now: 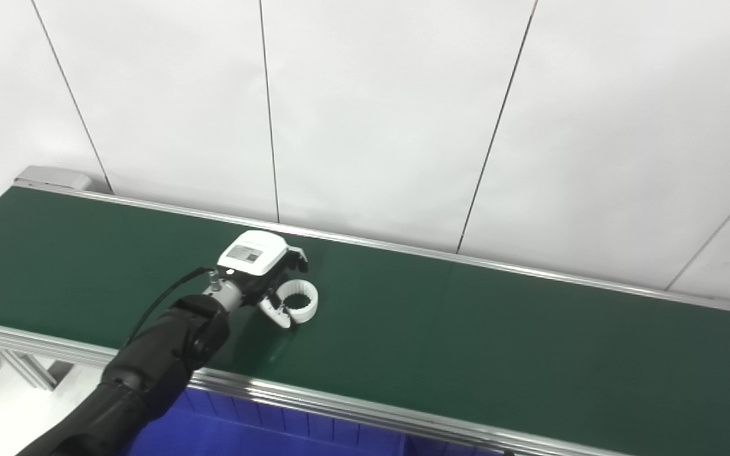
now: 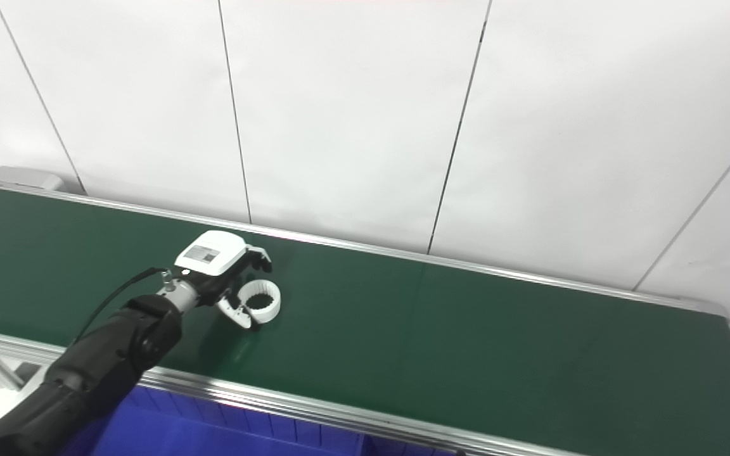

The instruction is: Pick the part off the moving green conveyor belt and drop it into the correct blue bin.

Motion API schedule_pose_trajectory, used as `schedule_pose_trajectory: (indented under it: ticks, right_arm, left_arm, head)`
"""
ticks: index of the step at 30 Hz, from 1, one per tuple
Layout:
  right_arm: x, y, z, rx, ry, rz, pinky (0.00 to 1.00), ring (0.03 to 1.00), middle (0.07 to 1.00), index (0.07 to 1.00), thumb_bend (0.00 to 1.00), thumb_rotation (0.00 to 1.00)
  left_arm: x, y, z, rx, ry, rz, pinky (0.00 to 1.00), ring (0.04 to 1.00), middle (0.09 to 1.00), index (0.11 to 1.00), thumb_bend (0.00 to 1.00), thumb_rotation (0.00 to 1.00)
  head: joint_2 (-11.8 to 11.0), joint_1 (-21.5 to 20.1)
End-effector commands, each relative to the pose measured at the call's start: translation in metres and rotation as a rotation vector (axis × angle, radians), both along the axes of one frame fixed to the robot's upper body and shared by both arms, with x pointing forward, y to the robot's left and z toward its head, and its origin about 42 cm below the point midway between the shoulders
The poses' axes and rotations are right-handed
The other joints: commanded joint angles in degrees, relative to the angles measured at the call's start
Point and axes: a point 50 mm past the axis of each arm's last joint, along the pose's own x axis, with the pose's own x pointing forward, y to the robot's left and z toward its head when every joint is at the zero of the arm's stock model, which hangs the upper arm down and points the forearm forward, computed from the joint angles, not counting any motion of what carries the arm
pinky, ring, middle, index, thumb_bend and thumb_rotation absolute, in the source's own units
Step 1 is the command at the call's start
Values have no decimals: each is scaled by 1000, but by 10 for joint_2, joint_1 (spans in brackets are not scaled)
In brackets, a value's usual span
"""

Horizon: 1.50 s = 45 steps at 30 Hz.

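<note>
Blue bin (image 1: 263, 430) sits nearest, below the green conveyor belt (image 1: 466, 329). On the belt's middle lies the part (image 1: 298, 302), a white toothed ring, flat, its axis upright, so no long axis. It looks light, rigid and smooth. Left hand (image 1: 263, 278) brackets it, fingers apart; contact seems partial. Pinch across the rim.

Blue bin (image 1: 263, 430) cut off by bottom edge; left hand (image 1: 257, 269) grip on ring (image 1: 298, 303) unclear
</note>
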Motion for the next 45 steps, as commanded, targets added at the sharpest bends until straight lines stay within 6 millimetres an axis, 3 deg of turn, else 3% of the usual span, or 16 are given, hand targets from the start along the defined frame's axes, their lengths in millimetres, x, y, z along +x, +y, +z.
schedule_pose_trajectory:
  ticks: [1,4,11,23,26,38,45]
  right_arm:
    - [0,4,12,11,-79,-5,907,939,992,1000,757,1000]
    - [-1,5,12,6,-79,-7,894,928,984,1000,750,1000]
    - [-1,7,14,11,-82,-12,887,923,981,1000,749,1000]
    - [-1,9,15,15,-86,-8,881,921,972,1000,750,1000]
    - [-2,8,16,18,-86,-8,884,921,974,1000,752,1000]
    - [-3,2,20,6,-91,-4,884,929,981,1000,768,1000]
    - [-2,-3,25,7,-94,1,904,942,985,1000,764,1000]
  left_arm:
    - [10,10,12,12,-44,22,638,607,570,520,606,77]
    - [9,3,10,-31,-22,12,638,586,548,494,529,62]
    - [9,-13,12,-146,35,-2,624,559,541,493,521,64]
    - [16,-25,31,-8,11,-64,658,604,580,494,521,70]
    - [16,-26,38,-11,-12,-80,640,582,554,493,522,66]
    - [-7,-29,116,-98,-163,-183,665,578,538,491,522,69]
    - [-42,-22,133,-140,-217,-220,650,563,533,490,522,70]
  head:
    - [1,-1]
    - [1,-2]
    - [4,-6]
    - [8,-8]
    - [11,-7]
    - [38,10]
    - [56,26]
